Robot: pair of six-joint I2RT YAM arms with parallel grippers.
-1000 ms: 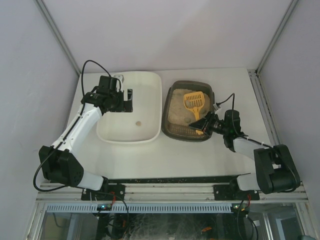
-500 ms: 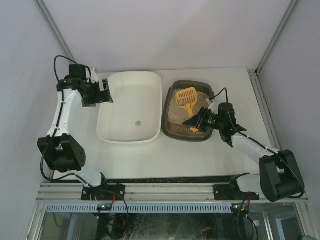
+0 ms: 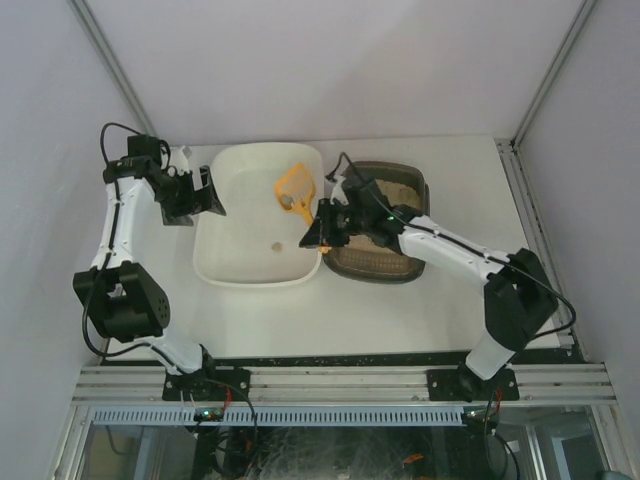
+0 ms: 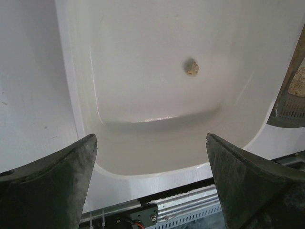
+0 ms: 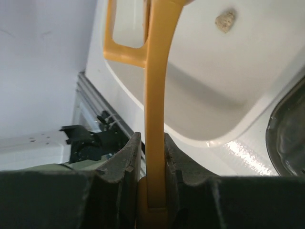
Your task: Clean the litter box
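Litter box (image 3: 380,270), dark brown with beige litter, sits beside right tool (image 3: 318,232) clamping yellow scoop (image 3: 295,187); left tool (image 3: 208,192) gapes empty.

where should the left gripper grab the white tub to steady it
Take the tub by its left rim, coming from above with one finger inside and one outside. The rim is a thin lip over a sloping wall, and the body looks too wide for the jaws. The left gripper is open beside that edge, clear of the scoop that the right gripper holds over the far side.
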